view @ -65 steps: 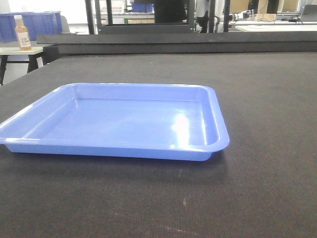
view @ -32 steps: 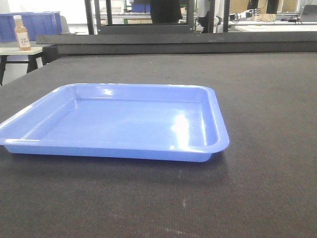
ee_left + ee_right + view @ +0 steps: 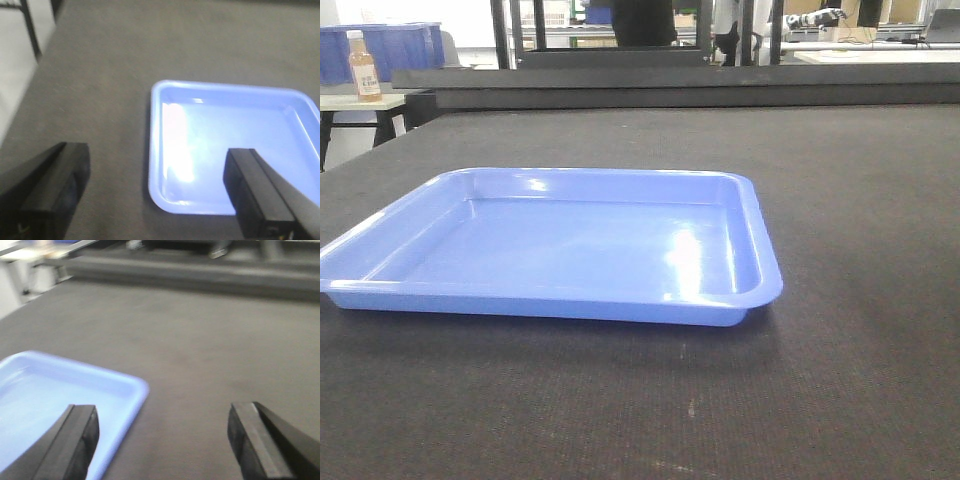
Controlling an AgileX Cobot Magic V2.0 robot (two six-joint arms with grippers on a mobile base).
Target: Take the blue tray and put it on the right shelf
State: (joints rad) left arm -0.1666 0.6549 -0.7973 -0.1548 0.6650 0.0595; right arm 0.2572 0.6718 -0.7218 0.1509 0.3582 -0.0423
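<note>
The blue tray (image 3: 570,250) lies flat and empty on the dark table (image 3: 860,300), left of the middle. Neither gripper shows in the front view. In the left wrist view my left gripper (image 3: 158,192) is open above the table, and the near left corner of the tray (image 3: 230,145) lies below the gap between its fingers. My right gripper (image 3: 165,440) is open too, with the right edge of the tray (image 3: 45,395) under its left finger (image 3: 75,440). Neither gripper touches the tray. The right shelf is out of view.
A raised dark ledge (image 3: 670,85) runs along the table's far edge. Past it at the far left, a side table (image 3: 360,100) holds a bottle (image 3: 364,66), with a dark-blue bin (image 3: 405,48) behind it. Black frames stand in the background.
The tray has not moved. A dark figure in the far background has shifted to the left.
</note>
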